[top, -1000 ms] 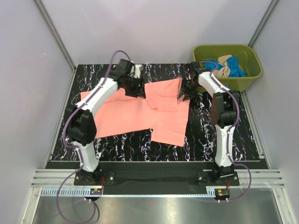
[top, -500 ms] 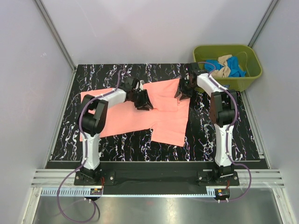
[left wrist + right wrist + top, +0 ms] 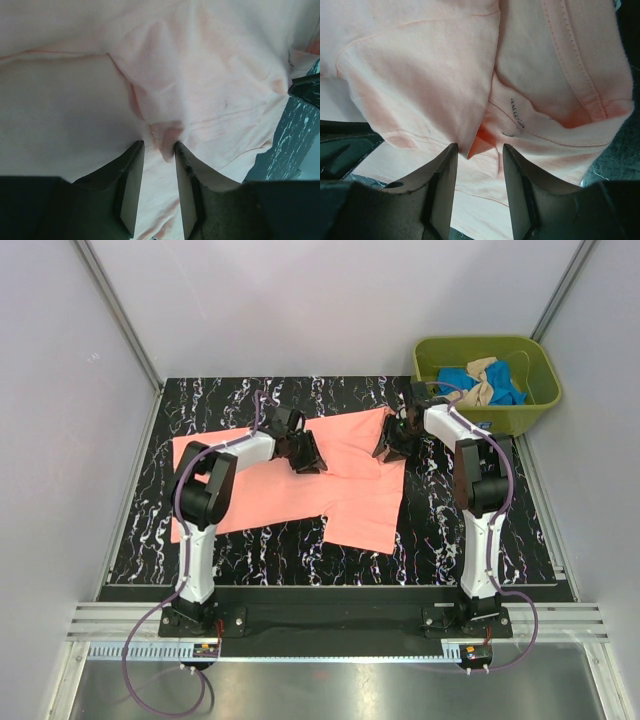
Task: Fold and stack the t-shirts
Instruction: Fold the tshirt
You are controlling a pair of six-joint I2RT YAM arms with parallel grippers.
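Salmon-pink t-shirt (image 3: 270, 490), left end effector (image 3: 156, 146) and right end effector (image 3: 480, 148) open around folds, seen from wrists and top

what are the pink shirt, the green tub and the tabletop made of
Salmon-pink t-shirt: soft knit cloth, probably cotton jersey, matte; it creases, and the wrist views show stitched hems. Olive-green tub: looks like moulded plastic, with smooth rigid walls and a plain even colour. Table: hard black top with white marble-like veining, perhaps laminate; the look leaves it open.
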